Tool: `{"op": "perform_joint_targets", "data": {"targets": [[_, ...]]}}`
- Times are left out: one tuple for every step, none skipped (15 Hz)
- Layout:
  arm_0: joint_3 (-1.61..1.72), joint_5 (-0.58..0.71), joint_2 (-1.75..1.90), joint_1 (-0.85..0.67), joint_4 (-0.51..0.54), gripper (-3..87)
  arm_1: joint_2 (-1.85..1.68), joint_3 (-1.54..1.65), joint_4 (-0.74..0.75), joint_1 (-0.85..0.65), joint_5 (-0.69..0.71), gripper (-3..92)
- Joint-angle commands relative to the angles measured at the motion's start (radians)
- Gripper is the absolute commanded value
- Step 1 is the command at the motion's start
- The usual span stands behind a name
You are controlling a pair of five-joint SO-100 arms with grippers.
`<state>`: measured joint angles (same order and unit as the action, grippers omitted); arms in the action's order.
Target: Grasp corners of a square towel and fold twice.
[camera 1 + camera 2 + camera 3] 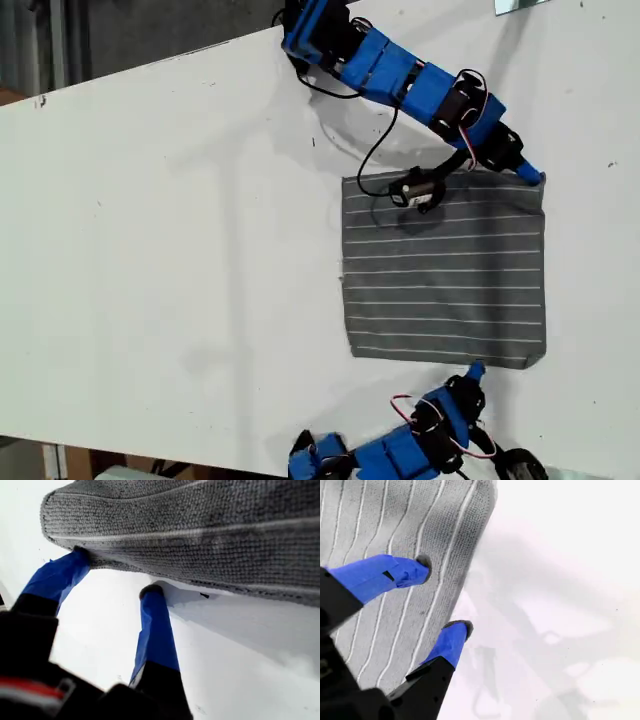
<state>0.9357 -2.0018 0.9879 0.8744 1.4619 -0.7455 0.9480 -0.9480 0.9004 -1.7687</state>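
Towel [445, 270] inspection, working out from each claw.

My first claw [117, 573] is released, its two blue fingers spread. Both tips sit at the cloth's hem, one of them near a corner [47, 502]; whether either tip is under the hem cannot be told. Nothing is gripped. In the exterior view this claw [475, 371] meets the hem that faces the bench [150, 250] edge at that view's bottom.

My second claw [443, 594] is likewise released. One finger rests over the striped fabric and the other is on bare bench just outside the hem, so the jaws straddle the edge a little short of a corner [487, 490]. In the exterior view it [535, 177] is at the cloth's corner nearest that view's top right.

The cloth lies flat and fully spread in a single layer, toward the exterior view's right of the bench, between the two arms.

Progress, as judged: neither fold is made and no corner is yet held. Both claws are placed for a first pinch; closing, lifting, folding over and the second fold all remain.
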Motion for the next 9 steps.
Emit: {"op": "perform_joint_targets", "data": {"targets": [[-0.052, -0.011, 0.098, 0.005, 0.021, 21.6, -0.072, -0.009, -0.023, -0.018, 0.04, 25.7], [-0.052, -0.006, 0.089, 0.011, -0.031, 21.6, -0.077, -0.009, -0.014, -0.018, 0.048, 25.6], [-0.055, -0.002, 0.066, 0.02, -0.094, 21.7, -0.072, -0.009, -0.006, -0.014, 0.048, 25.5], [-0.058, 0.0, 0.046, 0.028, -0.147, 21.7, -0.067, -0.009, 0.0, -0.009, 0.046, 25.6], [-0.063, 0.009, 0.032, 0.035, -0.189, 21.7, -0.067, -0.009, -0.005, -0.008, 0.043, 25.7], [-0.064, 0.02, 0.028, 0.04, -0.224, 21.7, -0.067, -0.009, -0.008, -0.008, 0.044, 25.7], [-0.064, 0.035, 0.02, 0.043, -0.268, 21.5, -0.067, -0.008, -0.008, -0.008, 0.048, 25.7], [-0.064, 0.043, 0.003, 0.046, -0.311, 21.3, -0.067, -0.003, -0.008, -0.008, 0.048, 25.7], [-0.064, 0.044, -0.018, 0.048, -0.351, 21.3, -0.066, 0.003, -0.008, -0.008, 0.046, 25.6]]}}
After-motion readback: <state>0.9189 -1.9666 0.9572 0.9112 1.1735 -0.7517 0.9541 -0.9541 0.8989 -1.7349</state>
